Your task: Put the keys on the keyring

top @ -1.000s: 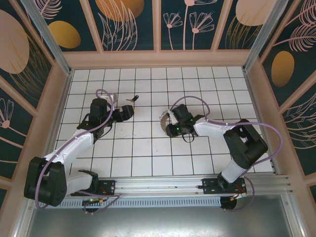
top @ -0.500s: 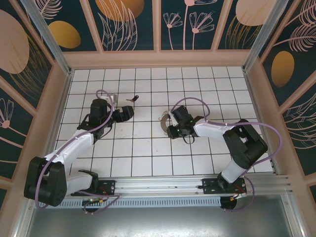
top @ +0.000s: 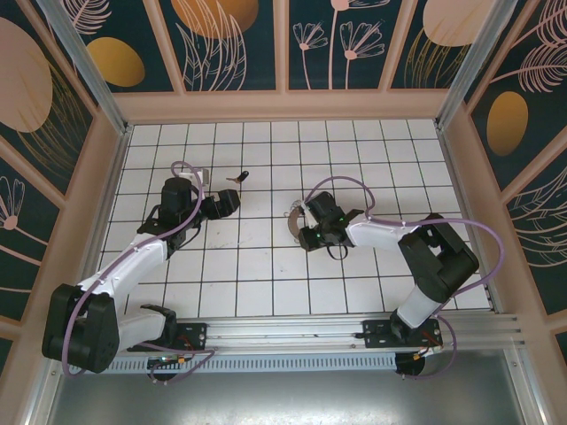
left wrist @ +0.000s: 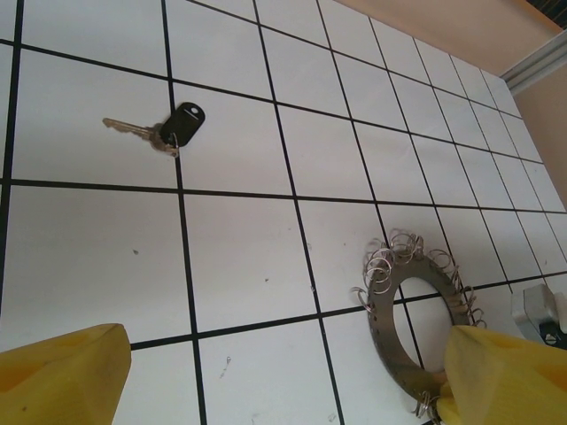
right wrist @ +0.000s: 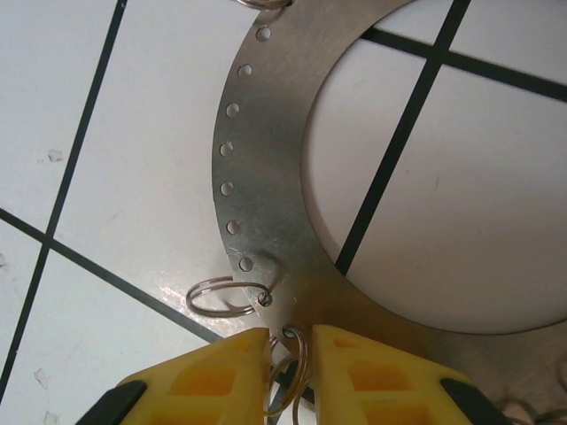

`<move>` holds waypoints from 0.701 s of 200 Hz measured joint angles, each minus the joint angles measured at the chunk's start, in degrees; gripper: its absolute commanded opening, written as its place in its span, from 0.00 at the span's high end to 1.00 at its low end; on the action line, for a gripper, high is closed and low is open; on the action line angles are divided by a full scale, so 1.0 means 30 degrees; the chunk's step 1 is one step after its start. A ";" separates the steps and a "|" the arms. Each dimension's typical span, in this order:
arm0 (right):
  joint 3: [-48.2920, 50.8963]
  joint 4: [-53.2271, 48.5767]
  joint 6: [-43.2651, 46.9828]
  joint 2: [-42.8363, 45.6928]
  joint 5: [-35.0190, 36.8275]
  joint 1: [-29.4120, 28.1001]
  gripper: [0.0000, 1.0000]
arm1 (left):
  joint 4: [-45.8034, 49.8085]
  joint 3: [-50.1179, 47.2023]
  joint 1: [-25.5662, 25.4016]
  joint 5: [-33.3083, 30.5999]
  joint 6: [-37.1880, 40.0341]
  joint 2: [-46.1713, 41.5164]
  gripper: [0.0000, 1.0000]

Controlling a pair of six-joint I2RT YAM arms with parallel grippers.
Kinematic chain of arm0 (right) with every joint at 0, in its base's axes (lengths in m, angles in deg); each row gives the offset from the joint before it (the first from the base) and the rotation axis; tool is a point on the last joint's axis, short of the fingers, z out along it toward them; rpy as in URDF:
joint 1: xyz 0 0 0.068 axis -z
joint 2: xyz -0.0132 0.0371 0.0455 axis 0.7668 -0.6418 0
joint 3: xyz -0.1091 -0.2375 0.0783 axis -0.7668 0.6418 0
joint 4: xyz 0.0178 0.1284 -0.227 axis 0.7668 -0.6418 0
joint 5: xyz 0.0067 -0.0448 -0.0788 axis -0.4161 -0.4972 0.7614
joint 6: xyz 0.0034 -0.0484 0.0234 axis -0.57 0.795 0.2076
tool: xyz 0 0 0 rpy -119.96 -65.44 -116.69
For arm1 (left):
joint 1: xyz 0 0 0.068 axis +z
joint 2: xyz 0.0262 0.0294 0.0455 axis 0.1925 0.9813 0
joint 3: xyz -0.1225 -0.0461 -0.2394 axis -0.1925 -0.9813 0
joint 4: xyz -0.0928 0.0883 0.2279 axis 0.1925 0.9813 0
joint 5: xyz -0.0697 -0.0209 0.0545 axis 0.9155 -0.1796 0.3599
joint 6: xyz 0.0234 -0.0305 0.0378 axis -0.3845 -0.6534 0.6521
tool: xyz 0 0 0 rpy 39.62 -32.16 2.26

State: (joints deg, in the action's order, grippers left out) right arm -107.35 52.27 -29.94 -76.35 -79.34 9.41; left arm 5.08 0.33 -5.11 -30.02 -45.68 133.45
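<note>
Yellow right pincer (right wrist: 291,343) covers part of the keyring (right wrist: 266,159), seemingly pinching a loop (right wrist: 302,354).

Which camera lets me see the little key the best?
The left wrist view. There the key lies flat on a white tile, its black head and silvery blade clear. In the top external view it is a tiny dark speck. The right wrist camera looks at the keyring.

The keyring (left wrist: 383,329) is partly hidden by a yellow finger (left wrist: 509,376) and cut off by the lower edge.
</note>
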 measured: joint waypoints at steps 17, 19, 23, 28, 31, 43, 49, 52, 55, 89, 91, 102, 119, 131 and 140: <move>0.0087 0.0066 -0.0066 0.0000 0.0007 -0.0036 0.79 | 0.0000 -0.0015 0.0000 -0.0044 0.0007 -0.0058 0.09; 0.0095 0.0073 -0.0066 0.0000 0.0007 -0.0036 0.79 | 0.0000 -0.0015 0.0000 -0.0058 0.0000 -0.0066 0.09; 0.0109 0.0073 -0.0066 0.0000 0.0007 -0.0036 0.79 | 0.0007 -0.0015 0.0000 -0.0080 0.0000 -0.0080 0.09; 0.0109 0.0073 -0.0066 0.0000 0.0015 -0.0058 0.79 | 0.0000 -0.0022 0.0000 -0.0087 0.0000 -0.0102 0.09; 0.0117 0.0073 -0.0066 0.0000 0.0022 -0.0066 0.79 | 0.0007 -0.0022 0.0000 -0.0095 0.0000 -0.0117 0.09; 0.0117 0.0073 -0.0066 0.0000 0.0087 -0.0109 0.81 | 0.0007 -0.0044 0.0000 -0.0175 0.0007 -0.0204 0.09; 0.0117 0.0073 -0.0073 0.0000 0.0131 -0.0124 0.82 | 0.0036 -0.0051 0.0000 -0.0219 0.0000 -0.0240 0.09; 0.0117 0.0073 -0.0095 0.0000 0.0153 -0.0131 0.83 | 0.0036 -0.0051 0.0000 -0.0219 0.0007 -0.0255 0.09; 0.0117 0.0073 -0.0109 0.0000 0.0160 -0.0138 0.84 | 0.0044 -0.0051 0.0000 -0.0233 0.0007 -0.0270 0.09; 0.0182 0.0204 -0.0379 0.0124 0.0204 -0.0182 0.98 | 0.0131 -0.0051 0.0000 -0.0262 0.0007 -0.0444 0.11; 0.0189 0.0219 -0.0415 0.0153 0.0219 -0.0204 0.98 | 0.0138 -0.0051 0.0000 -0.0277 0.0007 -0.0466 0.11; 0.0270 0.0211 -0.0437 0.0335 0.0226 -0.0233 1.00 | 0.0168 -0.0051 0.0000 -0.0299 0.0007 -0.0546 0.11; 0.0568 0.0109 -0.0415 0.0743 0.0291 -0.0233 1.00 | 0.0204 -0.0051 0.0000 -0.0299 0.0007 -0.0648 0.12; 0.0794 -0.0058 -0.0408 0.1086 0.0364 -0.0233 1.00 | 0.0204 -0.0051 0.0000 -0.0291 0.0007 -0.0699 0.12; 0.0903 -0.0189 -0.0401 0.1326 0.0372 -0.0233 1.00 | 0.0211 -0.0051 -0.0029 -0.0299 0.0007 -0.0736 0.12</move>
State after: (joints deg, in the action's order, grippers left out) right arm -104.64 51.70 -31.15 -72.37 -78.22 8.71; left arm 5.71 0.18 -5.20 -30.92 -45.66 131.24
